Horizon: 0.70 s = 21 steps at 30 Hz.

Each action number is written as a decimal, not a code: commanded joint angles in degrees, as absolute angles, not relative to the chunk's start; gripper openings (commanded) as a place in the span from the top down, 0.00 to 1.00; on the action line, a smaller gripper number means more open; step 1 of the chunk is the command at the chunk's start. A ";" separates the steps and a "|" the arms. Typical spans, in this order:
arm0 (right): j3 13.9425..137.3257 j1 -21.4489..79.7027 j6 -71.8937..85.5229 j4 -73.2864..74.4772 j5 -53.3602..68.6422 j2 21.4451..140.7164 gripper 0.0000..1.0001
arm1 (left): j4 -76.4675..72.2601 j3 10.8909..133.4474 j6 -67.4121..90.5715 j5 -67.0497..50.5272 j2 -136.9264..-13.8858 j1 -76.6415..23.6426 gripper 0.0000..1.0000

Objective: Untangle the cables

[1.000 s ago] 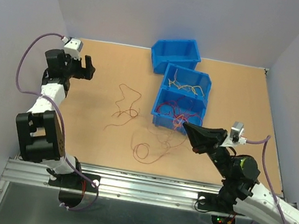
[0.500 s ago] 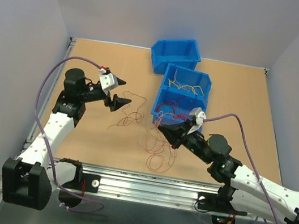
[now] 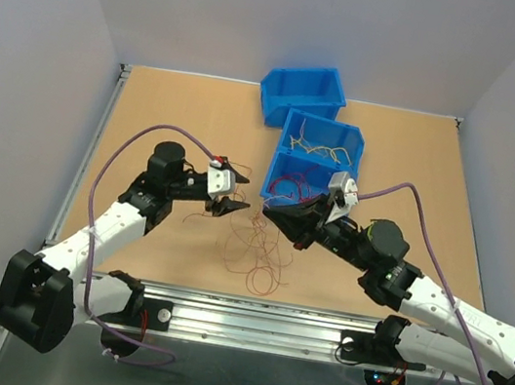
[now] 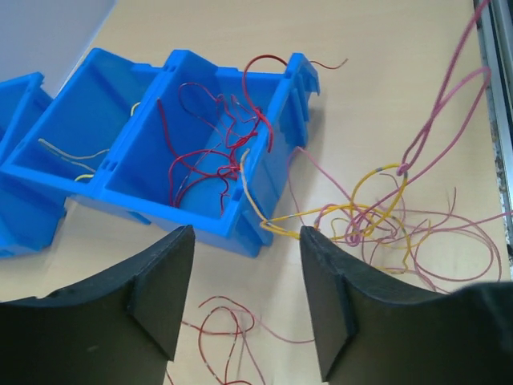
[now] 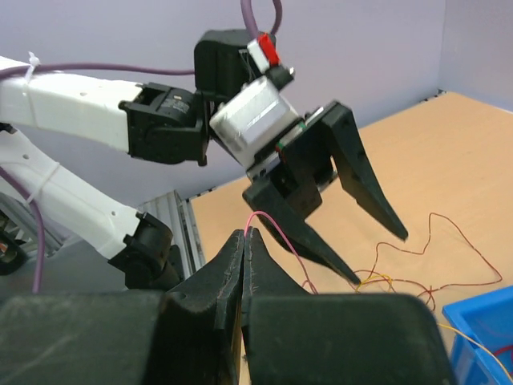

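1. Right pincer [image 5: 245, 233] is clenched on one pink wire [image 5: 276, 234], held above the table [image 3: 153, 106].
2. My left pincer [image 4: 244, 241] is released, jaws apart with nothing between them, close to the right one.
3. Cables [image 3: 253, 246] lie in a loose tangle on the table beside the near bin [image 4: 184, 212]; more red ones sit inside it.
4. I judge them feather-light, limp and quick to snag. I would pinch a single strand away from the knot and pull gently.
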<state>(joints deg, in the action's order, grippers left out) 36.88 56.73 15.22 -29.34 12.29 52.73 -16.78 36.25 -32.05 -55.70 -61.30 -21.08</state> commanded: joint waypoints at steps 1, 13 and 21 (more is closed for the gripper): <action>41.48 57.22 15.73 -29.88 13.89 52.38 0.99 | -22.15 34.45 -35.33 -53.27 -60.56 -24.34 0.37; 42.98 57.22 16.00 -29.18 13.89 52.65 0.99 | -20.40 32.87 -37.52 -55.11 -56.96 -26.28 0.48; 42.63 57.13 15.64 -28.74 10.29 52.29 1.00 | -17.32 30.77 -39.02 -53.78 -49.75 -26.28 0.50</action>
